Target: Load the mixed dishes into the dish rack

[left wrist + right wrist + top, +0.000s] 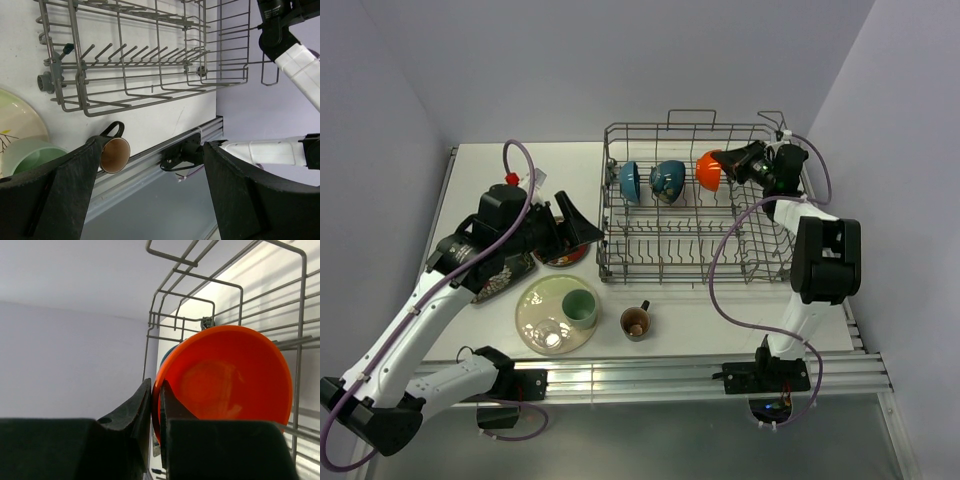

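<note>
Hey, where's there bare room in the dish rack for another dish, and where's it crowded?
Crowded: the dish rack's far row, holding a blue bowl, a teal bowl and the orange bowl, pinched by the right gripper. Bare: the rows of tines between those bowls and the near wall.

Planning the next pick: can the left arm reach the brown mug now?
Probably yes. The left gripper is open and empty, and the mug stands in the open between plate and rack, with nothing above it.
</note>
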